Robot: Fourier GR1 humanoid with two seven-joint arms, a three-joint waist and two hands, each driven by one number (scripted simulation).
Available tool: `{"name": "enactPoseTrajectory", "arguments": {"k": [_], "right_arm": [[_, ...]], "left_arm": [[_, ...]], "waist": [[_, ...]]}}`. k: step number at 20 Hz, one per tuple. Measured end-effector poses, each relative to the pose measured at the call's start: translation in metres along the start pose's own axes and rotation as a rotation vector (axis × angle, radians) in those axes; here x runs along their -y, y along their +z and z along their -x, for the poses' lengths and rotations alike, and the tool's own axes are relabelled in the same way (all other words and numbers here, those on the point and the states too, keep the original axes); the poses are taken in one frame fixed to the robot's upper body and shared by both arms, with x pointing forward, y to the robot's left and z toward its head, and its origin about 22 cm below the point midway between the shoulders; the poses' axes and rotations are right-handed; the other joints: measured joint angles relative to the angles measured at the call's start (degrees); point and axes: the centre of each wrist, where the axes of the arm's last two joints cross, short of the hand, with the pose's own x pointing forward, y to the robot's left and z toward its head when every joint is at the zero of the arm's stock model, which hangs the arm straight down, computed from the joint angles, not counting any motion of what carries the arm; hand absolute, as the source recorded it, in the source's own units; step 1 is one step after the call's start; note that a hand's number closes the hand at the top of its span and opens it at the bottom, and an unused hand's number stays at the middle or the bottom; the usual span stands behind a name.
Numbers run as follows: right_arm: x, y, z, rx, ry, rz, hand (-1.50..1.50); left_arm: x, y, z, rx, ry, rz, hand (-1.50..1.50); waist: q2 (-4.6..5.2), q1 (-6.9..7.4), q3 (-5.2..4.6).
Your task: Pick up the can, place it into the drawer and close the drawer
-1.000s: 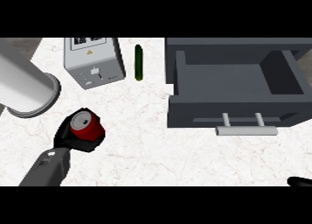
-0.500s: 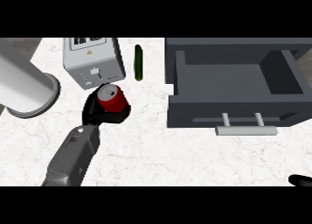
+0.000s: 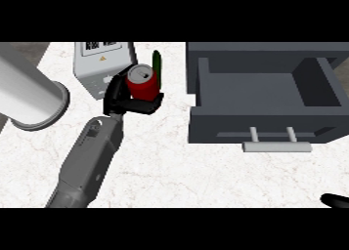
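Okay, your left robot hand [image 3: 134, 103], wrapped round the can [image 3: 142, 88], has carried it farther and right; it's now just left of the open drawer [image 3: 256, 93], not in yet.

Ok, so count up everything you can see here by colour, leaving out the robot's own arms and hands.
Red: 1, the can, held in the left hand.
Green: 1, a thin stick-shaped thing behind the can.
Grey: 3, the box, the big cylinder and the open drawer.
Total: 5.
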Motion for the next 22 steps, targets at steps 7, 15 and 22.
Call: {"name": "enactPoseTrajectory", "arguments": {"k": [7,15,22], "right_arm": [[-0.001,-0.003,-0.004,0.003,-0.005,-0.011,-1.50],[0.000,-0.003,-0.007,0.012,0.001,-0.007,-1.50],[0.003,-0.006,-0.009,0.015,-0.002,-0.007,-1.50]], "left_arm": [[0.048,-0.027,-0.072,0.023,0.006,0.039,1.50],[0.100,-0.050,-0.156,0.046,-0.044,0.070,1.50],[0.136,-0.065,-0.193,0.037,-0.076,0.076,1.50]], "waist": [[0.11,-0.43,-0.01],[0.25,-0.83,-0.01],[0.50,-1.56,0.01]]}}
